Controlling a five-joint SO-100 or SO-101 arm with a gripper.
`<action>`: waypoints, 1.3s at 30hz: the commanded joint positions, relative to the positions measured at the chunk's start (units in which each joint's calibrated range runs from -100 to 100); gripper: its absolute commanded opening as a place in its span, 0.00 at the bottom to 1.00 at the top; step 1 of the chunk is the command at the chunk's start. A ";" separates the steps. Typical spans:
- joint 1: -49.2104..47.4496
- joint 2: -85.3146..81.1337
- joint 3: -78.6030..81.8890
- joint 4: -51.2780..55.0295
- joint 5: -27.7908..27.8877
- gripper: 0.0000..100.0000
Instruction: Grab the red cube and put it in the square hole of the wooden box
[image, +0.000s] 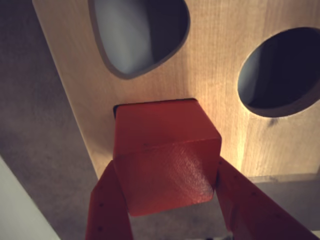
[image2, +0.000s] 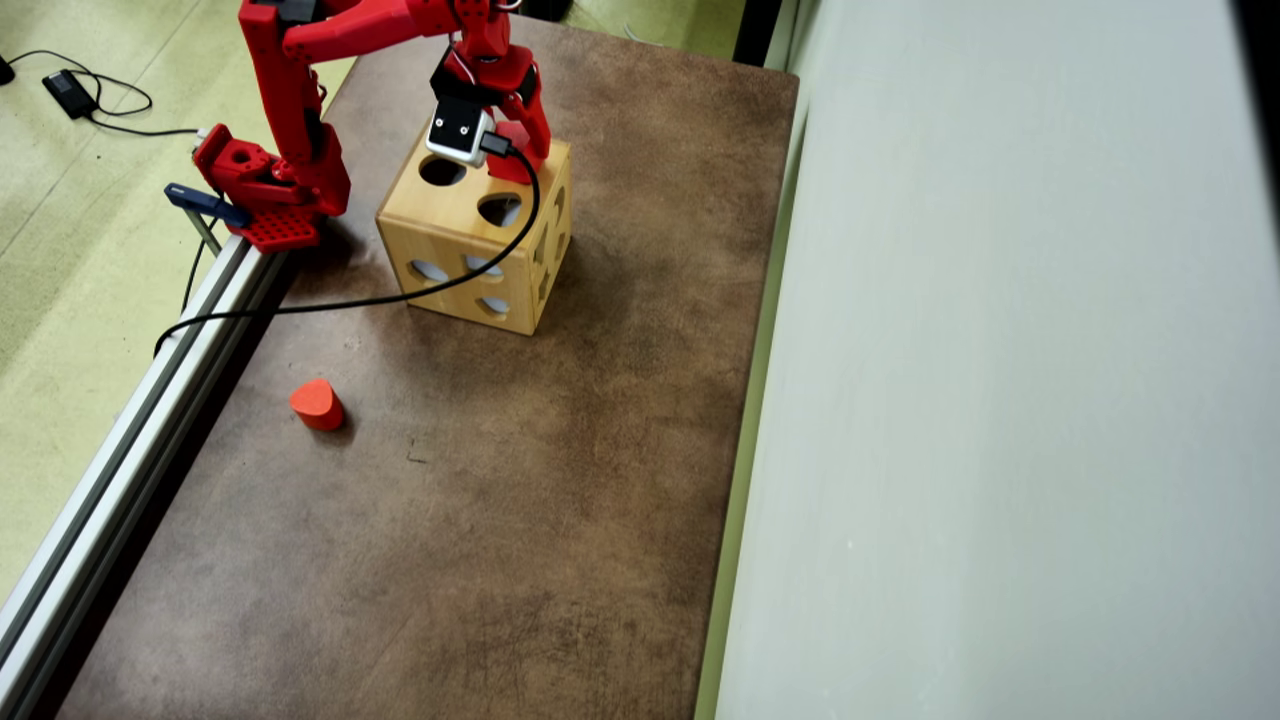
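Wrist view shows my pincer (image: 167, 197) clenched on the red cube (image: 165, 150), covering the square hole (image: 116, 109) toward twelve o'clock; slightly skewed, it may jam.

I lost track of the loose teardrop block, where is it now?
In the overhead view the teardrop block lies alone on the brown table, near its left edge beside the metal rail, well below-left of the wooden box.

We're seeing a mottled brown table (image2: 560, 480) carrying the wooden box (image2: 455, 255) near its far end; w/ an orange-red rounded block (image2: 316, 404) sitting well apart from the box, toward the rail-side edge.
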 joint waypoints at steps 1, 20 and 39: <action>-0.37 -1.13 -2.06 0.57 -0.24 0.02; -0.44 -0.37 -1.07 0.57 0.54 0.02; -0.44 -0.29 3.40 0.57 1.81 0.21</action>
